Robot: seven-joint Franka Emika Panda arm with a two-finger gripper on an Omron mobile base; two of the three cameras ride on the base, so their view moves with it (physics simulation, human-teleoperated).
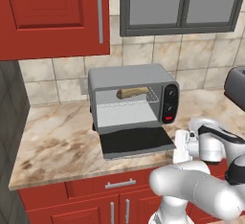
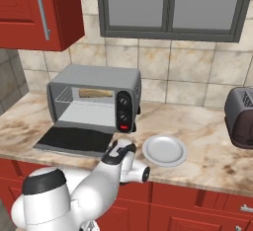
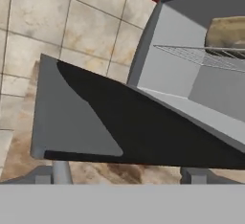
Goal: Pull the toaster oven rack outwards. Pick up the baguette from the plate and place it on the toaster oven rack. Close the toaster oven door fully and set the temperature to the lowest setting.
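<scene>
Golden baguette sits on the rack, oven door down flat

Grey metal all over this one: the toaster oven stands on the marble tabletop against the tiled wall, and its door is dropped fully open, the black glass lying level in front of the cavity. No brand name or lettering can be read anywhere on it; the control strip carries two dark round knobs and a red button at the bottom, nothing more legible than that.

Look inside! The baguette lies on the rack, towards the back of the cavity, and in the hand view the loaf rests right on the wire mesh. The plate sits on the tabletop just to the right of the oven, near the front edge, and it holds nothing.

Down low now, the gripper faces the underside edge of the open door, its two finger tips standing wide apart, one at either side, holding nothing. From the base cameras the white arm reaches in at the front of the tabletop, just beside the door's right corner.

Off to the right a dark rounded toaster stands well apart from the oven. Red cabinets hang above, red drawers run below.
</scene>
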